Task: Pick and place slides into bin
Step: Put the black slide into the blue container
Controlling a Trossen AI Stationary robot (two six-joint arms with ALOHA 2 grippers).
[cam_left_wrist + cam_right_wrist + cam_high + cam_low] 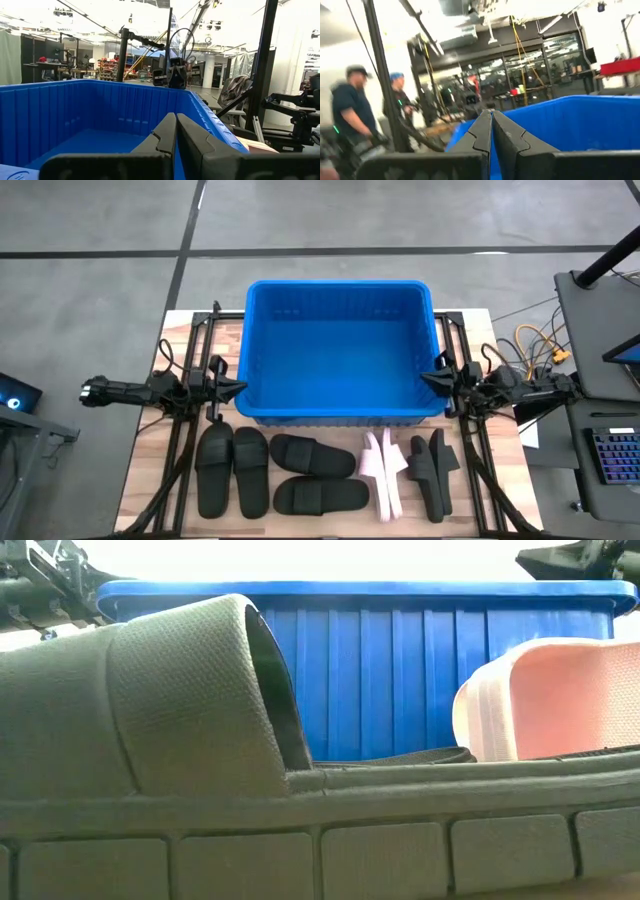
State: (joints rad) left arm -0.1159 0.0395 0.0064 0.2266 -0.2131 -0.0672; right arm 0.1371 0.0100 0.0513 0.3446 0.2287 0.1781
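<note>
The blue bin point(340, 350) stands at the table's middle and far side, with nothing in it. In front of it lie several slides in a row: a black pair point(233, 470) at the left, a black pair point(312, 475) lying crosswise in the middle, a pale pink pair point(383, 470) on edge, and a black pair point(432, 470) on edge at the right. My left gripper point(238, 388) is shut and empty at the bin's left wall. My right gripper point(428, 378) is shut and empty at the bin's right wall. The low view shows a black slide point(200, 740) close up.
Dark arm frames stand at the table's left point(185, 380) and right point(480, 390) edges. A desk with a keyboard point(610, 455) stands off the table's right side. Two people point(365, 115) stand in the room beyond, in the right wrist view.
</note>
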